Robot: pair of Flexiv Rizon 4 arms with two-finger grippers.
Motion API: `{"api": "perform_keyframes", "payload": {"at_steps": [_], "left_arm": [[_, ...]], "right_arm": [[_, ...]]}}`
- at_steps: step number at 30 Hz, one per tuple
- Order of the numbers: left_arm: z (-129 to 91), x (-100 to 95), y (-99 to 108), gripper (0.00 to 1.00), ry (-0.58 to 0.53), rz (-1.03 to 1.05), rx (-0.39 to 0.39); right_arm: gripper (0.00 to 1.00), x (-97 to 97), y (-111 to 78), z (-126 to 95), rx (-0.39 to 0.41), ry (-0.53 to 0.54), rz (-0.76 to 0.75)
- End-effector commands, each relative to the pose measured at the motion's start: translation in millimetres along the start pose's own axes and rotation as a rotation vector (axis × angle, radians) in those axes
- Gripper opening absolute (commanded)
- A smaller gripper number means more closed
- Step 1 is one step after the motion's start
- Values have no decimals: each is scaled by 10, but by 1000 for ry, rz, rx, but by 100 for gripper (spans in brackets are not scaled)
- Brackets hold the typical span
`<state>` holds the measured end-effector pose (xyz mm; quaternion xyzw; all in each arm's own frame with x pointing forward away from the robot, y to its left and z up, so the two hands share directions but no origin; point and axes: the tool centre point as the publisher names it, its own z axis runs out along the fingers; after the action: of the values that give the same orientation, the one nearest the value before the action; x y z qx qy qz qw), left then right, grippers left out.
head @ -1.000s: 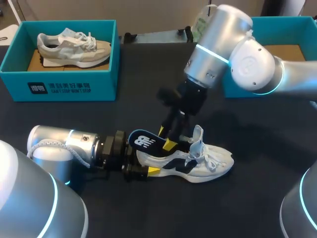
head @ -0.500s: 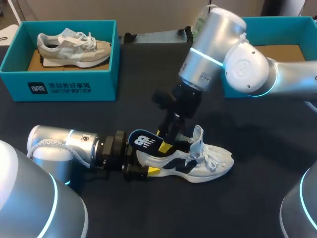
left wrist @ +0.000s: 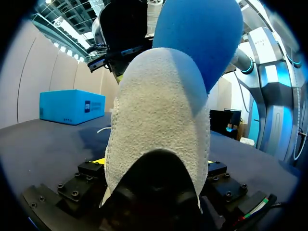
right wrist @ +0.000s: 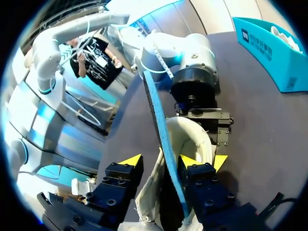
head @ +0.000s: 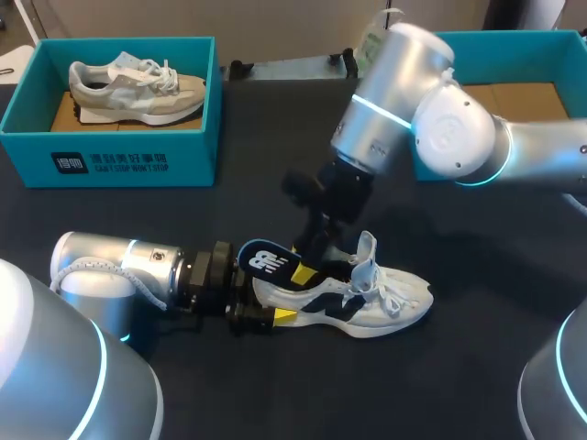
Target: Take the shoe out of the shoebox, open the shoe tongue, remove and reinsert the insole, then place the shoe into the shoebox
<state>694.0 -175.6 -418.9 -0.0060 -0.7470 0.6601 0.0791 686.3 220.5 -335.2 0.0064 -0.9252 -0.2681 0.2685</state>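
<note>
Clamped the white shoe (head: pixel 367 307) by its heel in the left jaws, sole down near the middle of the dark counter (head: pixel 275 394), well apart from the teal shoebox (head: pixel 523 41). Stood the right jaws spread astride the blue insole (head: pixel 266 261), its heel end raised out of the collar. Judged the insole thin, light and floppy, best pinched flat-on near that raised end; the shoe soft, firmest at the heel.

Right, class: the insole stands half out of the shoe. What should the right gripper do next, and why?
Probably close on the insole: it stands between the right gripper's open fingers, ungripped, while the left gripper steadies the shoe by its heel.
</note>
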Motion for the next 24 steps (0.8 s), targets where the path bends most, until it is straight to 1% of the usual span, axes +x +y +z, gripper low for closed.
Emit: {"api": "perform_keyframes", "payload": {"at_steps": [1, 5, 13, 15, 17, 19, 22, 24], "left_arm": [[6, -1, 3, 0, -2, 0, -1], [6, -1, 3, 0, -2, 0, -1], [6, -1, 3, 0, -2, 0, -1], [6, -1, 3, 0, -2, 0, -1], [6, -1, 3, 0, -2, 0, -1], [6, -1, 3, 0, -2, 0, -1], [6, -1, 3, 0, -2, 0, -1], [6, -1, 3, 0, -2, 0, -1]], "right_arm": [[44, 27, -3, 32, -8, -8, -3], [43, 30, 40, 33, -9, -11, -11], [40, -32, 72, 32, -21, -6, -15], [34, -48, 68, 33, -24, -5, -10], [30, -62, 66, 36, -26, -3, -9], [31, -76, 64, 43, -30, 0, -7], [36, -88, 72, 55, -32, 3, -8], [37, -91, 78, 59, -33, 3, -8]]}}
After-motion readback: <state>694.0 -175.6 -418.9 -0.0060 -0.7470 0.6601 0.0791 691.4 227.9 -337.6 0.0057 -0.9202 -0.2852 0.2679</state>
